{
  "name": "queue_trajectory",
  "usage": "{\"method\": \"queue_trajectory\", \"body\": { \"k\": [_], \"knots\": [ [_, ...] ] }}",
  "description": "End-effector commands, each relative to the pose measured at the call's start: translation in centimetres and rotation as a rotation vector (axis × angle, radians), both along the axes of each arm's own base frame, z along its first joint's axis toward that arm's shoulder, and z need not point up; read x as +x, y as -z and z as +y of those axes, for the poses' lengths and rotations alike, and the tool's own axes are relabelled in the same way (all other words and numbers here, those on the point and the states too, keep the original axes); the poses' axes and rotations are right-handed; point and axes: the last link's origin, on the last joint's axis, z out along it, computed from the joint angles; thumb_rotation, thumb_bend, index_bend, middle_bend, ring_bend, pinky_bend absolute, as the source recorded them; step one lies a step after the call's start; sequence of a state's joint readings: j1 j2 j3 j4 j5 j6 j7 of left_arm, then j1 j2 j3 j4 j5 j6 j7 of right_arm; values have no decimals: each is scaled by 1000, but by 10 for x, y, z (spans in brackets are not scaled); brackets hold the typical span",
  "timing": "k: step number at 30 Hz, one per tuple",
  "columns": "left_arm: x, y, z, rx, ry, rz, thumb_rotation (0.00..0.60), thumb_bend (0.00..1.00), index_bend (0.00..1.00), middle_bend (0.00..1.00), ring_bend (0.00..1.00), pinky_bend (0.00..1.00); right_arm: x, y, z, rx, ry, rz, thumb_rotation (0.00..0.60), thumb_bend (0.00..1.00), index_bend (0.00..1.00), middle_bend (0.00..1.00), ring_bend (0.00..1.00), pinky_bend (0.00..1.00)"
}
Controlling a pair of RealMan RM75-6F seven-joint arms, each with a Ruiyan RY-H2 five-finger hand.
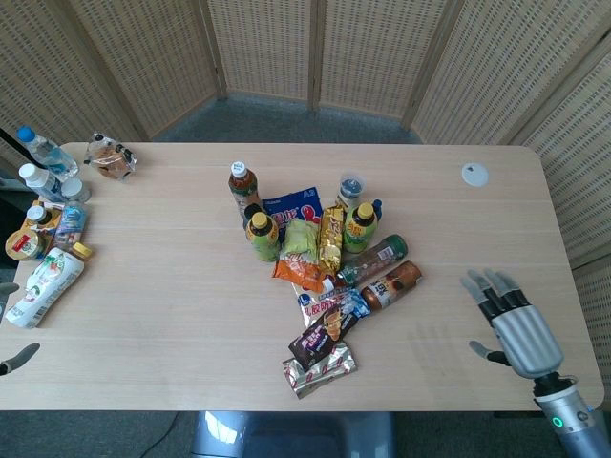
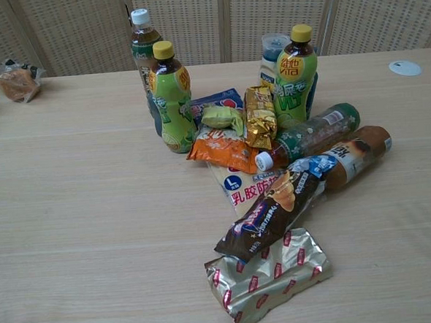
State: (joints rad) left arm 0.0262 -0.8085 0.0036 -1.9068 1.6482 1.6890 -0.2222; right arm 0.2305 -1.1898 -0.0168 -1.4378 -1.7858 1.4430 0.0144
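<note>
The right hand (image 1: pixel 516 329) hovers over the table (image 1: pixel 172 315) near its right front corner, fingers spread and holding nothing. The nearest thing is the brown bottle (image 1: pixel 391 284), lying on its side at the right edge of the pile in the middle of the table, well apart from the hand. Beside that bottle lie a dark snack packet (image 1: pixel 325 334) and a silver packet (image 1: pixel 320 369). Of the left hand (image 1: pixel 11 324) only fingertips show at the left edge, near a white bottle (image 1: pixel 43 284); I cannot tell how it is set.
</note>
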Motion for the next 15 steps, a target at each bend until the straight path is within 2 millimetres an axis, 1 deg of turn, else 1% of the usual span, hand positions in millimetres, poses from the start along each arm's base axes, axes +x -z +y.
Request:
{"method": "queue_trajectory", "body": {
  "k": [1, 7, 10, 15],
  "knots": [
    [-1, 0, 0, -1, -3, 1, 600, 0, 283, 0, 0, 0, 7, 32, -8, 118, -87, 27, 600, 0, 0, 0, 0, 0],
    [-4, 0, 3, 5, -15, 6, 600, 0, 287, 0, 0, 0, 19, 67, -24, 225, -187, 48, 600, 0, 0, 0, 0, 0],
    [-4, 1, 4, 7, -19, 15, 600, 0, 288, 0, 0, 0, 26, 79, -31, 251, -241, 58, 600, 0, 0, 0, 0, 0],
    [-7, 6, 9, 5, -28, 32, 600, 0, 291, 0, 0, 0, 41, 97, -38, 283, -320, 53, 600, 0, 0, 0, 0, 0]
  ]
}}
